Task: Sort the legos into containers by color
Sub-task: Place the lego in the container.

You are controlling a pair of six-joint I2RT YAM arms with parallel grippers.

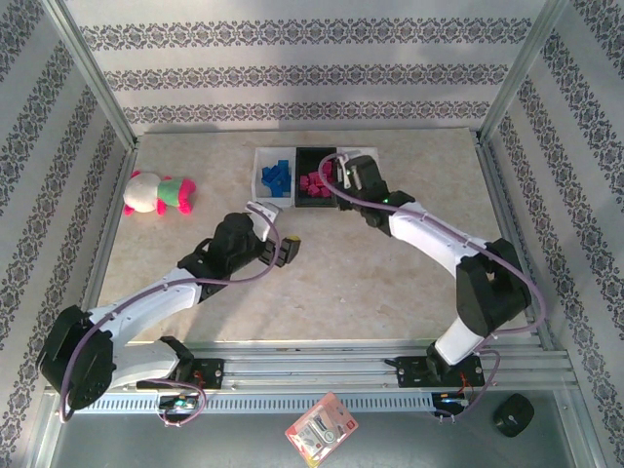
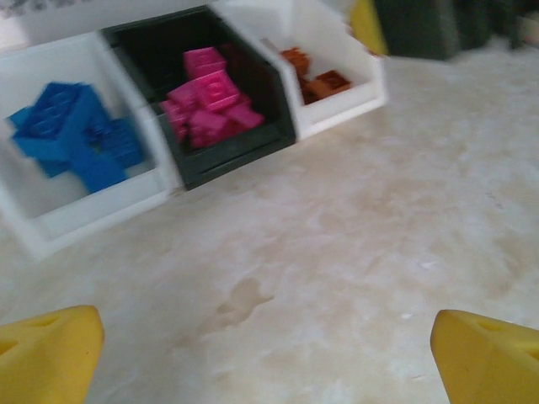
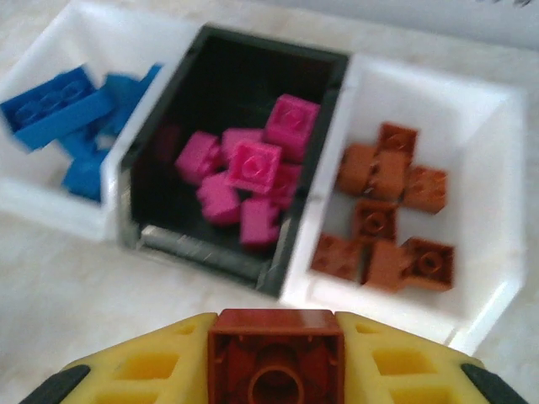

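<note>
Holding one orange-brown brick (image 3: 275,349), the right fingers (image 3: 147,366) pinch it narrowly, near the bench (image 2: 337,252) far edge, just before three trays in a row. One white tray (image 3: 59,206): blue bricks (image 3: 59,105). Black tray (image 3: 210,252): pink bricks (image 3: 253,168). Other white tray (image 3: 480,278): orange-brown bricks (image 3: 392,219). Left fingers (image 2: 50,349) spread wide over mid-bench.

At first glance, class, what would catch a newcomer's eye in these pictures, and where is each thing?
In a row at the far middle of the table stand a white tray of blue bricks, a black tray of pink bricks and a second white tray of orange-brown bricks. The right arm's yellow fingers grip one more orange-brown brick close to that row. A plush toy lies far left.
</note>
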